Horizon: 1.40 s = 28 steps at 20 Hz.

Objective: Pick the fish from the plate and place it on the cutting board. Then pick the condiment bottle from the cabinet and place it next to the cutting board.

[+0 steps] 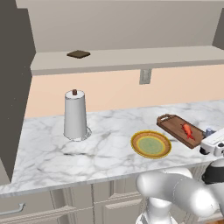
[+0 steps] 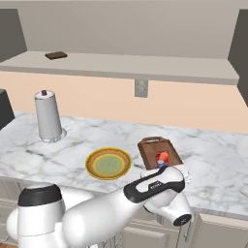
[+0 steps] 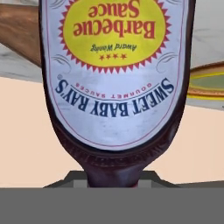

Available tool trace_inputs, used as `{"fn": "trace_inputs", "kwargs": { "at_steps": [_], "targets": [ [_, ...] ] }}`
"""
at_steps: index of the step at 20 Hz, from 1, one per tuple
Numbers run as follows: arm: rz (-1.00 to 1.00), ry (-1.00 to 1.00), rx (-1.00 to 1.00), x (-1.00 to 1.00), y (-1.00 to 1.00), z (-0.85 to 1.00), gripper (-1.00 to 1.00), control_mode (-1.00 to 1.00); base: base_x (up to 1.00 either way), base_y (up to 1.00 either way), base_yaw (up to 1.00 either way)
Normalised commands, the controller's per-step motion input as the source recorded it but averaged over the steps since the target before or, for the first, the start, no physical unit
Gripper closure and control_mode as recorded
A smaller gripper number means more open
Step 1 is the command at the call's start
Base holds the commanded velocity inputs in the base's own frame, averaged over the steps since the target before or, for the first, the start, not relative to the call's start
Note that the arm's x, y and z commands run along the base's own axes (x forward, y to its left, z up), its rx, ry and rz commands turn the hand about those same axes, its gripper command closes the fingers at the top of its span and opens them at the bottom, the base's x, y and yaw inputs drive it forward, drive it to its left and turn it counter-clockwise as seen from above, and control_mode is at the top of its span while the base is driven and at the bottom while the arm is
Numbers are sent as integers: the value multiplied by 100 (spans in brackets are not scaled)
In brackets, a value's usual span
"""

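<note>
So going left to right in the left base view: the paper-towel roll (image 1: 75, 114) stands upright on the marble counter (image 1: 48, 153), well apart from everything else. Up on the cabinet ledge (image 1: 131, 59) there's a small flat dark brown slab (image 1: 78, 54), off toward the left end. Next on the counter is the plate (image 1: 151, 144), yellow-orange rim, pale green middle, nothing on it. Just right of that sits the cutting board (image 1: 177, 127), angled, handle pointing back-left, with the little red-orange fish (image 1: 187, 130) lying on it. A bit of blue-grey cap peeks out right beside the board's near right corner.

The hand view is basically all condiment bottle (image 3: 117, 83): dark body, pale "Sweet Baby Ray's Barbecue Sauce" label reading upside down. The gripper (image 3: 113, 181) is clamped snug on the bottle, which rises right out from between the tips.
</note>
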Motion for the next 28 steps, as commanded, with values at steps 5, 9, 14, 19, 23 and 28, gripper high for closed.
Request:
{"fn": "trace_inputs", "kwargs": {
  "at_steps": [5, 9, 14, 19, 23, 28],
  "targets": [
    [0, 0, 3, 6, -11, -16, 100, -100, 0, 0, 0],
    [0, 0, 2, 8, -8, -16, 100, -100, 0, 0, 0],
    [0, 0, 1, 13, -2, -16, 100, -100, 0, 0, 0],
    [0, 0, 1, 17, 0, -19, 100, -100, 0, 0, 0],
    [0, 0, 0, 11, -2, -19, 100, -100, 0, 0, 0],
    [0, -1, 1, -1, -21, -15, 100, -100, 0, 0, 0]
  ]
}}
